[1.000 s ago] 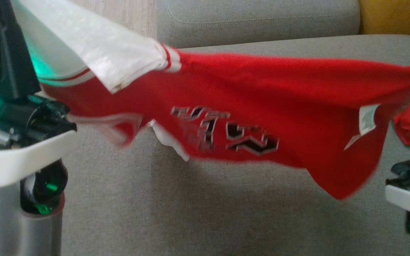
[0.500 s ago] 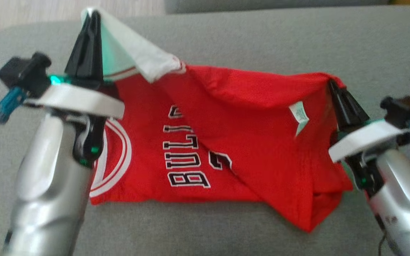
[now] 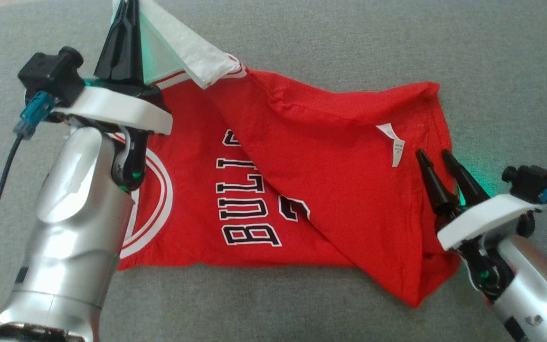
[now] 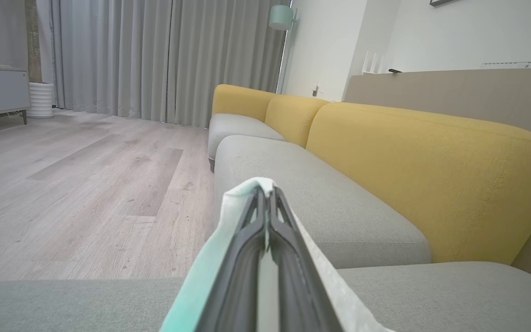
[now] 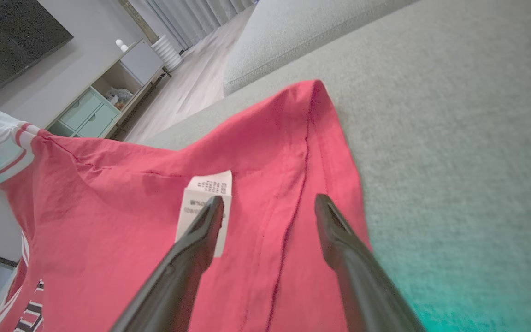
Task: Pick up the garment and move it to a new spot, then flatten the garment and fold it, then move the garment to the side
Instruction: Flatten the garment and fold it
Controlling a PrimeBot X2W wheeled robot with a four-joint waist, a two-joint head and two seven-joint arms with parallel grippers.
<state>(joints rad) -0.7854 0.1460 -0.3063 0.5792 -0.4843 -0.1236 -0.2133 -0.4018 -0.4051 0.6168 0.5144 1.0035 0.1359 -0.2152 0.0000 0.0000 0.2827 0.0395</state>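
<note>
Head view: 1 garment (image 3: 330,190), red jersey w/ white trim, lay on the grey sofa seat (image 3: 492,57); right part was folded over the black lettering; 1 white sleeve (image 3: 193,52) was lifted off the seat; 1 white care label (image 3: 393,145) sat on the fold; 2 grippers; left gripper (image 3: 125,12) was pinched tight on the lifted sleeve; right gripper (image 3: 432,154) had its fingers apart, gripping nothing, tips over the garment's right edge.
Left wrist view: 2 fingers (image 4: 242,258) were pressed together w/ pale cloth between; 3 yellow back cushions (image 4: 431,166); 1 wood floor (image 4: 85,175); 1 curtain (image 4: 155,60).
Right wrist view: 2 fingers spread over the red cloth, contact unclear; label partly behind 1 fingertip; 1 cabinet (image 5: 104,106).
</note>
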